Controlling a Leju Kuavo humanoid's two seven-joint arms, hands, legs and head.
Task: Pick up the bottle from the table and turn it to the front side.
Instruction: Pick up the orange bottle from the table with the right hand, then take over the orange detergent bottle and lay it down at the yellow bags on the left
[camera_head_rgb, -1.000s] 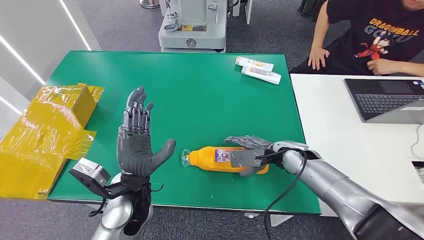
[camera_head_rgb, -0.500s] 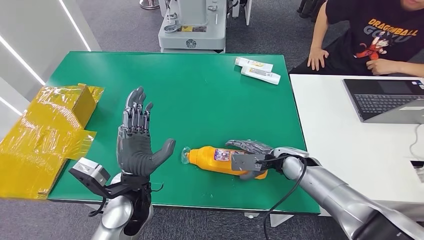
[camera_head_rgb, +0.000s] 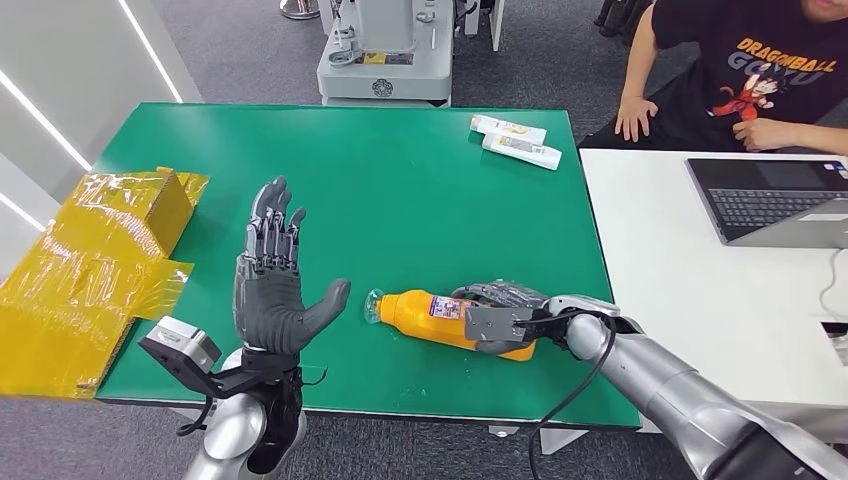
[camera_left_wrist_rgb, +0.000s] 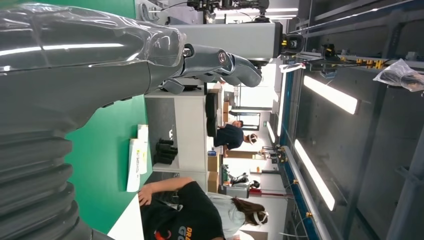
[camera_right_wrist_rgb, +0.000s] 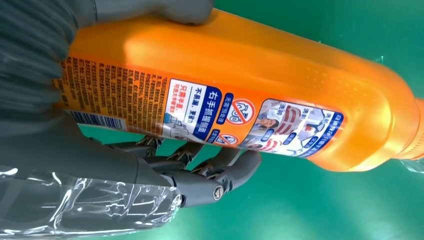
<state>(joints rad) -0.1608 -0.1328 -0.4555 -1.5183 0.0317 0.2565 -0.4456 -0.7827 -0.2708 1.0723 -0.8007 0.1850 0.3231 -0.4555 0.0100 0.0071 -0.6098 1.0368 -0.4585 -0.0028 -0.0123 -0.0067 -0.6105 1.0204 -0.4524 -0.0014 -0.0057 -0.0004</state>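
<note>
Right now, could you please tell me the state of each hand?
Left hand: open, fingers spread, raised above the green table, holding nothing.
Right hand: closed around the orange bottle, which lies on its side.

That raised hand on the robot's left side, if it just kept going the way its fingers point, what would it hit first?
Probably nothing nearby. The left hand is open, fingers pointing toward the far side of the green table, where the surface looks bare. It seems raised above the table, though depth is hard to judge.
</note>
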